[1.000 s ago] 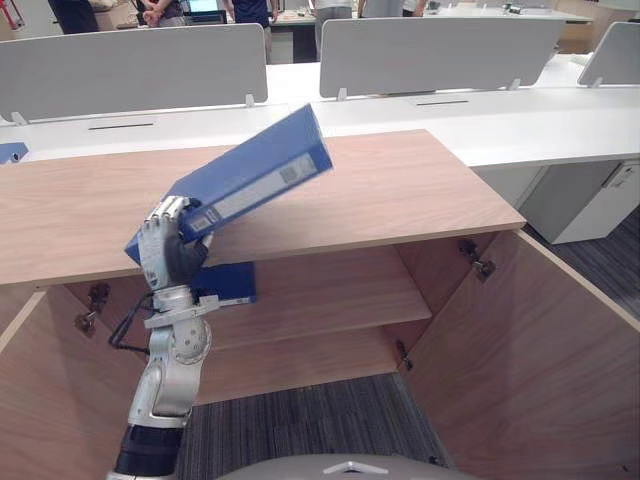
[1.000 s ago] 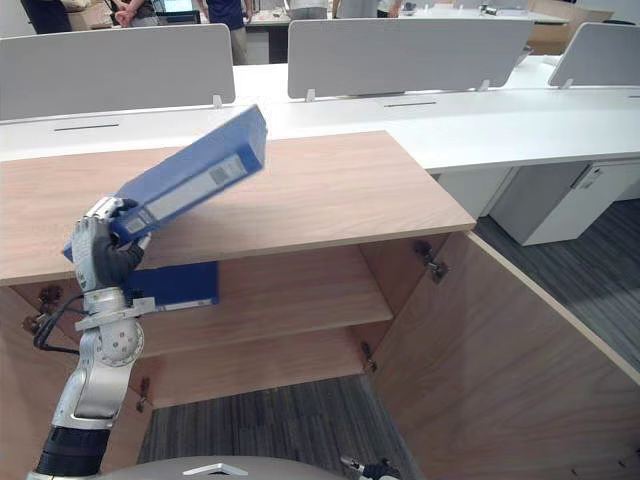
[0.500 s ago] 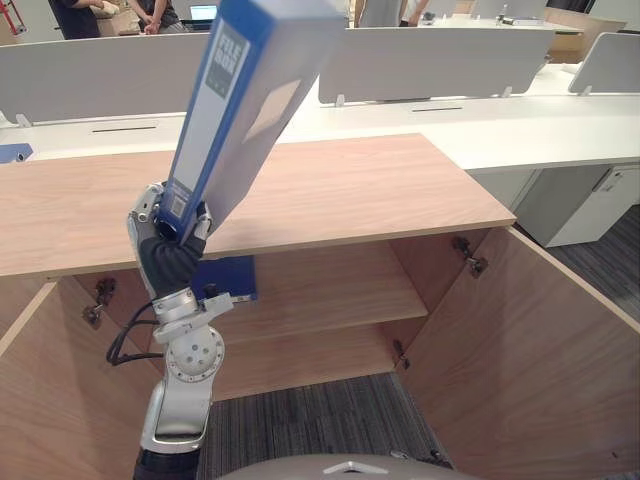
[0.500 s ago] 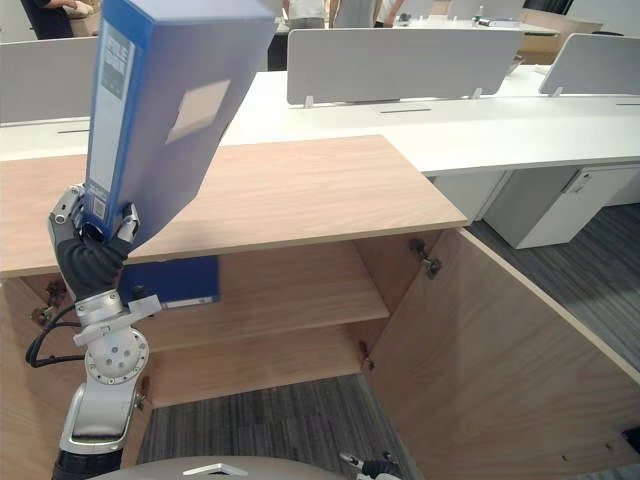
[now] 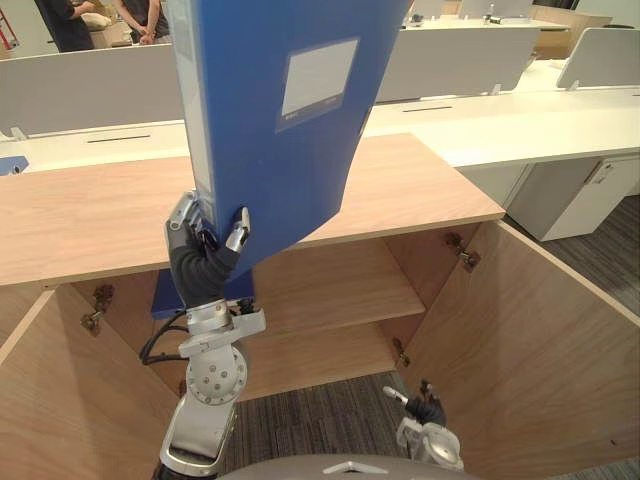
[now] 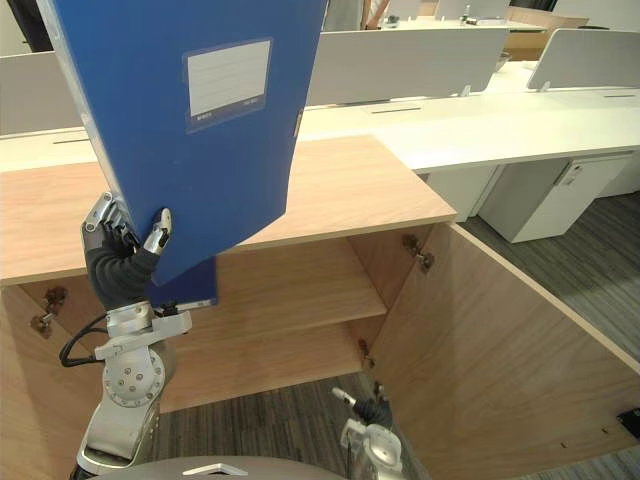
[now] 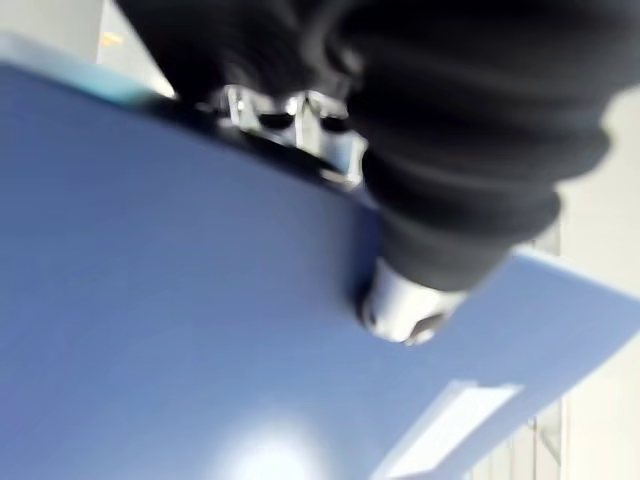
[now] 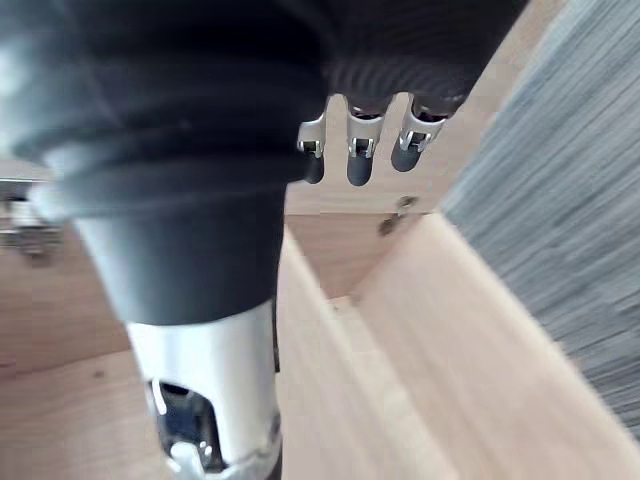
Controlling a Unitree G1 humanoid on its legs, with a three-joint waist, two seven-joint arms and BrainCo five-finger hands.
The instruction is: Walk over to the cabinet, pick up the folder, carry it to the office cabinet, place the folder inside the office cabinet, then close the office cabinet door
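While the left hand (image 5: 205, 250) clamps its lower corner, the folder (image 5: 280, 110) stands upright before the cabinet (image 5: 420, 190) | second folder (image 6: 203, 285) lies on the upper shelf | right hand (image 5: 428, 425) hangs low by the swung-out door (image 5: 520, 350), fingers relaxed, apart

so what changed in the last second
The left robot hand, shut on the folder at its lower corner, swung it from slanting over the cabinet top to nearly upright. The right robot hand now shows low by the open door. The second folder on the shelf stayed put.
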